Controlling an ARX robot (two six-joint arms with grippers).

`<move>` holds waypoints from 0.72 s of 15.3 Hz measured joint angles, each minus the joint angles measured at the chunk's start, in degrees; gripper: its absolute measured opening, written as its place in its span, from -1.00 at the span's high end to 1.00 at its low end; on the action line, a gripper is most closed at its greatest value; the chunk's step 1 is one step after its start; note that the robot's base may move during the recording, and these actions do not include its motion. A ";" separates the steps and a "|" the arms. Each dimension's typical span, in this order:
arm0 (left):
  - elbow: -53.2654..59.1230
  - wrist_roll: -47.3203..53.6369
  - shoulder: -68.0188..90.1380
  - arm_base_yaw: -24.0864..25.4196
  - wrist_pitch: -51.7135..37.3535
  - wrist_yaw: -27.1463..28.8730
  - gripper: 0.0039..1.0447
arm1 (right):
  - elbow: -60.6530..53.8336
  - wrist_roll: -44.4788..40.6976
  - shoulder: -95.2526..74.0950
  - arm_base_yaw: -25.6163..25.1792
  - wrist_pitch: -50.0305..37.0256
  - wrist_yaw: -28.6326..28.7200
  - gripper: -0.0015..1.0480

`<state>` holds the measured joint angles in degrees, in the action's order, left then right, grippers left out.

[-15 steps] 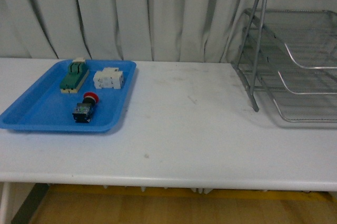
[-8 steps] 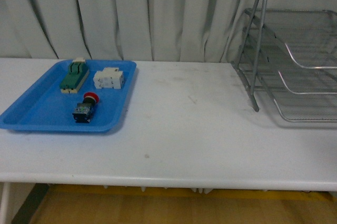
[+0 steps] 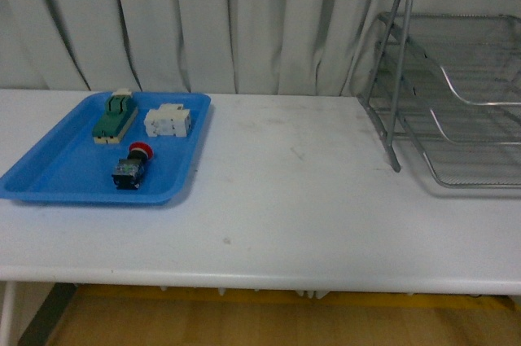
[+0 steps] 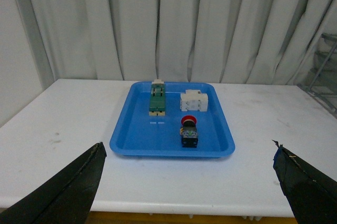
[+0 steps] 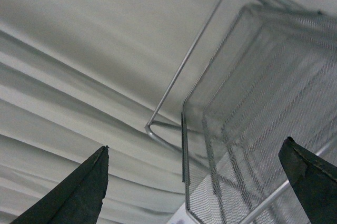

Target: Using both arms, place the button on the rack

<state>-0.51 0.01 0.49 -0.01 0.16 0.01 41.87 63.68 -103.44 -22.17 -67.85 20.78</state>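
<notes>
**Nothing gripped on either arm**

The small push-button switch (image 3: 130,168) (image 4: 189,130), with a red mushroom cap and a black-and-blue body, lies inside the flat blue plastic tray (image 3: 57,168) (image 4: 139,139). It is near the tray's front rim, in front of the green rectangular block (image 3: 114,116) and the white blocky part (image 3: 168,121). The silver three-tier wire-mesh rack (image 3: 456,94) stands well right of the tray. The left gripper (image 4: 188,146) and right gripper (image 5: 196,144) gape wide, empty.

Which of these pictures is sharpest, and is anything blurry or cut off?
Front view: soft, evenly lit, the rack cut off at the right edge. Left wrist view: sharpest, the button clear in the blue tray. Right wrist view: steeply tilted, rack mesh close up; the jaws are dark wedges at the corners.
</notes>
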 joint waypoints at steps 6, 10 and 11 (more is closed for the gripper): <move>0.00 0.02 0.00 0.00 0.00 -0.02 -0.88 | 0.68 23.87 -18.95 0.83 -5.44 4.55 -0.87; 0.00 0.00 0.00 0.00 0.00 0.00 -0.88 | 3.85 25.00 -24.11 1.11 -5.79 5.64 -0.87; 0.00 0.02 0.00 0.00 0.00 0.00 -0.88 | 4.61 24.90 -25.16 1.11 -5.75 5.86 -0.87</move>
<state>-0.51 0.03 0.49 -0.01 0.16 0.01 46.48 88.58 -128.60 -21.06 -73.60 26.63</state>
